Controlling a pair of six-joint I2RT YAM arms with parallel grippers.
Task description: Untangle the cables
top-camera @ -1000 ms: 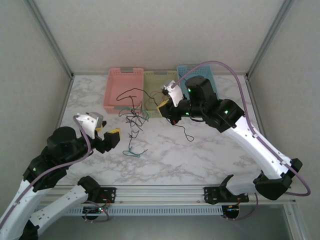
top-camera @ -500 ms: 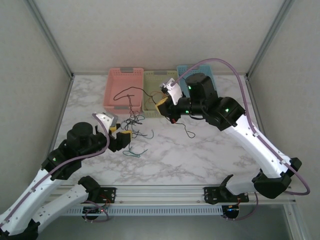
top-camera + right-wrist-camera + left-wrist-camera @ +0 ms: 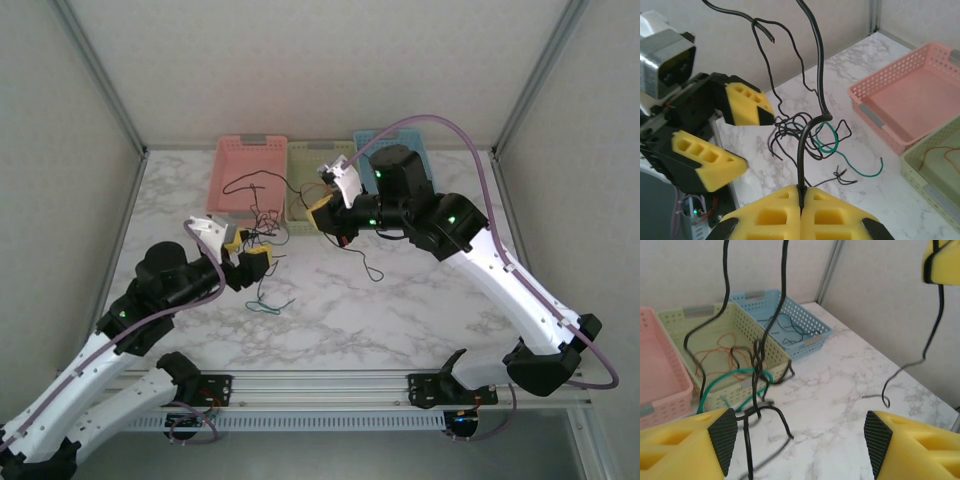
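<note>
Right end effector (image 3: 801,194) is clamped shut on a black cable (image 3: 814,95), jaws together, cable held up off the bench (image 3: 430,310). Left end effector (image 3: 800,437) is open, jaws wide, nothing gripped. Hanging black strands pass in front of it near its left jaw; can't tell if any touch. The tangle (image 3: 262,232) sits between the two end effectors, just in front of the baskets, partly lifted and partly trailing on the bench. The knot is black strands with a green cable (image 3: 827,146) looped through. A green tail lies flat on the bench on the near side.

Progress, my read: partway.
- **Done:** yellow-green basket (image 3: 675,325) holds a loose orange-red cable (image 3: 715,354). Blue basket (image 3: 812,320) holds a coiled black cable (image 3: 785,332). Both look already separated out.
- **Pink basket** (image 3: 228,175): nothing seen in it.
- **Left to do:** the black and green knot is not pulled apart. Several black strands cross at one spot below the held cable, and the green is not free. Can't tell how many black cables are in the knot.
- **Next, likely:** the left end effector closes on a strand low in the knot so the two can pull apart. Not yet done.
</note>
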